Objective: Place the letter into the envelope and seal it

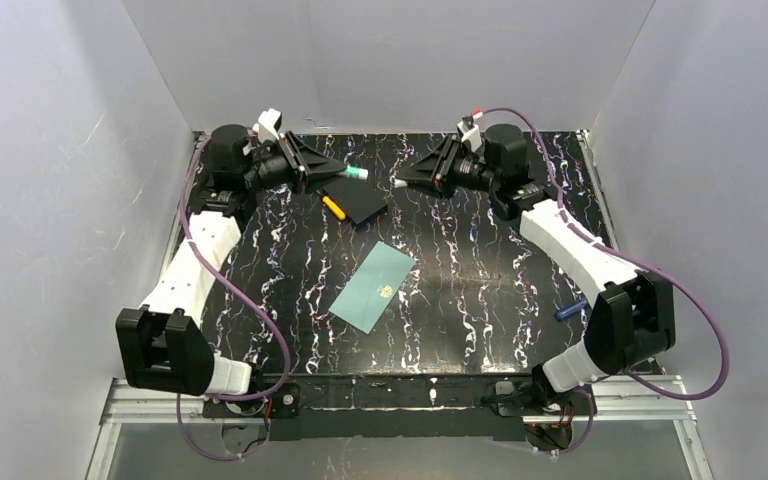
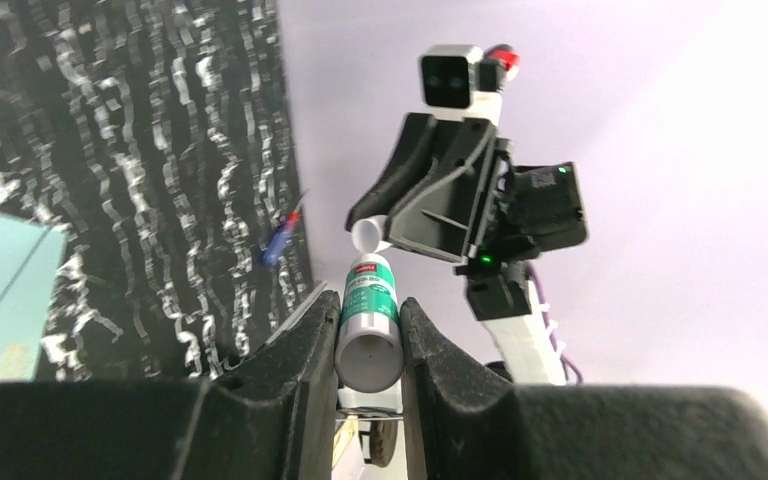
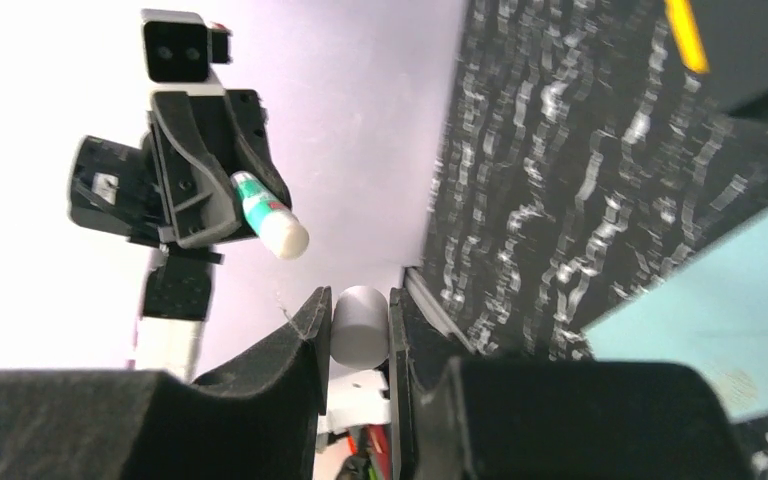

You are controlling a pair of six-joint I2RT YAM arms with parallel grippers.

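The pale teal envelope (image 1: 373, 287) lies flat mid-table, a small gold mark near its right edge; its corner also shows in the wrist views (image 2: 0, 270) (image 3: 720, 320). The letter is hidden from every view. My left gripper (image 1: 345, 172) (image 2: 368, 300) hovers at the back left, shut on a green-and-white glue stick (image 2: 370, 320) whose uncapped white tip (image 3: 285, 238) points toward the right arm. Facing it at the back right, my right gripper (image 1: 400, 183) (image 3: 353, 305) is shut on the stick's grey cap (image 3: 358, 325). A short gap separates the two grippers, well above and behind the envelope.
A flat black square pad (image 1: 357, 200) lies at the back between the grippers, with a yellow marker (image 1: 333, 206) at its left edge. A blue-handled screwdriver (image 1: 571, 309) lies near the right arm's elbow. White walls enclose the table on three sides.
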